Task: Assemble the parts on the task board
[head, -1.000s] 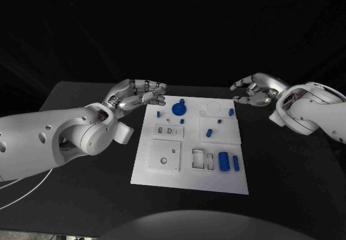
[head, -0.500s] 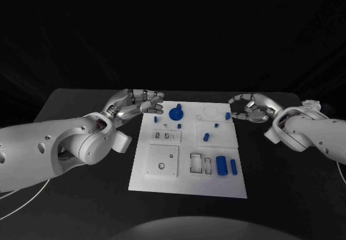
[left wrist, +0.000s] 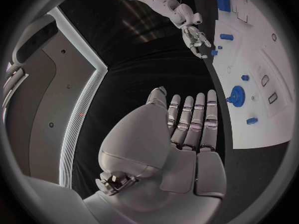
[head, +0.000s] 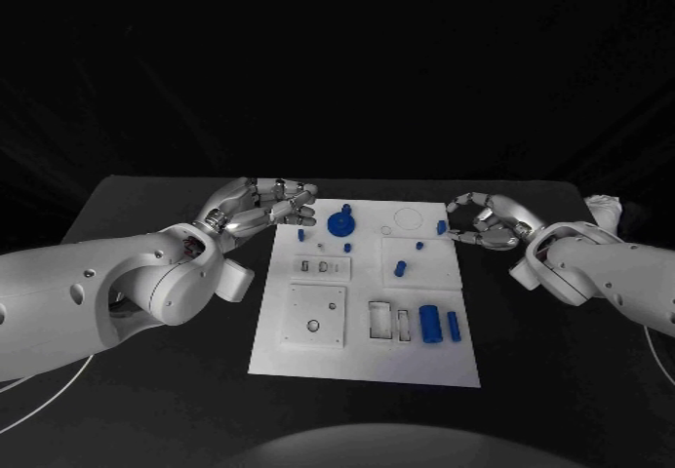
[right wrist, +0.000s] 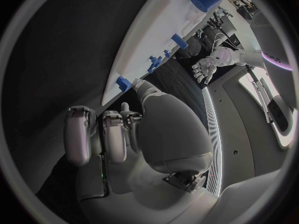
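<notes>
Here the white rectangular task board (head: 369,292) lies at centre frame, blue plastic parts (head: 439,324) resting loose on it; the left hand (head: 264,206) and right hand (head: 481,220) flank its upper corners, fingers loosely curled, holding nothing, seemingly poised to reach in.

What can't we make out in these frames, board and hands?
- Right hand, head view: whether its fingertips touch the small blue part at the task board edge; too small to tell.
- Right hand, right wrist view: curled fingers hide part of its own palm.
- Board recesses, head view: too small to tell what the pale slots hold.
- Left hand, left wrist view: back faces away from the camera.
</notes>
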Tool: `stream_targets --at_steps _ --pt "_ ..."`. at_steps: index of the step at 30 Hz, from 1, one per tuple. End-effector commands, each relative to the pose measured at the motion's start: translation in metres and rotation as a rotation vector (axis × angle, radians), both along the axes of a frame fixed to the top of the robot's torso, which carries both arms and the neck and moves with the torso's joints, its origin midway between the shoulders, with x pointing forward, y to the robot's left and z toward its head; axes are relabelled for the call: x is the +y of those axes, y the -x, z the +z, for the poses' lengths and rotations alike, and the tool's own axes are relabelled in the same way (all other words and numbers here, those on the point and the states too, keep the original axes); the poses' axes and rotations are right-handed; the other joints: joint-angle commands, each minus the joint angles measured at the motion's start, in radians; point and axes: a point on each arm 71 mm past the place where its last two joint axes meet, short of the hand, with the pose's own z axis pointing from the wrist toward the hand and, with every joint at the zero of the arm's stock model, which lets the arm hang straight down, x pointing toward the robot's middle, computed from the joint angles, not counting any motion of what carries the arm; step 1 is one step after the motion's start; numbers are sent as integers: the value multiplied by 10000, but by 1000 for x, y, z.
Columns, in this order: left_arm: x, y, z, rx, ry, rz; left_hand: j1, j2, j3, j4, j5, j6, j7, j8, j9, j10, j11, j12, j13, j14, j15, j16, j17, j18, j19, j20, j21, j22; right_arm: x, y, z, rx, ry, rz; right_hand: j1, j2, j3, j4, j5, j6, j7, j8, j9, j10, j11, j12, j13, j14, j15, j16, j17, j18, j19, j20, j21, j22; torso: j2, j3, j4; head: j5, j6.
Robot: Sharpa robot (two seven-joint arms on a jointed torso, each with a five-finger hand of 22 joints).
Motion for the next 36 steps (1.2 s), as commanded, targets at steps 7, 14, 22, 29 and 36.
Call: stream_targets --at_steps 7,14,22,29,36 --pt "-2 1 1 -17 147 -219 7 112 21 17 61 -15 64 31 -9 -12 62 45 -9 -23 79 37 -11 -110 79 -5 -12 -6 3 1 -10 362 -153 184 172 14 -22 142 454 -176 28 677 161 1042 75 36 2628 1043 71 34 2630 -75 -27 126 -45 2123 3 0 3 16 -25" --pt "-2 1 1 -4 147 -238 7 115 22 17 60 -17 65 32 -10 -12 64 46 -10 -24 80 38 -12 -110 79 -5 -12 -6 5 0 -13 464 -148 221 145 23 -9 242 827 -88 36 957 126 1042 84 36 2628 1043 78 34 2630 -74 -33 144 -44 2122 1 -1 5 13 -49" --pt "-2 1 1 17 145 -250 7 115 22 17 60 -17 65 32 -10 -12 64 46 -10 -24 80 38 -12 -110 79 -5 -12 -6 6 -3 -15 593 -237 96 146 -6 181 388 1722 -111 64 1015 -254 1042 99 36 2628 1043 94 34 2630 -68 -55 158 -52 2117 -2 3 3 39 -66" --pt "-3 1 0 49 139 -279 6 124 23 18 58 -21 69 33 -11 -11 76 49 -10 -29 82 43 -14 -113 78 -6 -11 -6 10 -5 -17 672 -299 100 112 -25 255 459 1753 -146 78 860 -559 1042 112 36 2628 1043 107 34 2630 -61 -86 169 -73 2107 7 3 2 35 -92" --pt "-3 1 0 65 137 -292 6 124 23 18 58 -21 69 33 -11 -11 76 49 -10 -29 82 43 -14 -113 78 -6 -11 -6 12 -6 -18 755 -306 135 105 -36 335 502 1746 104 94 797 -847 1042 125 36 2628 1043 119 34 2630 -56 -109 180 -88 2101 -1 2 4 32 -130"
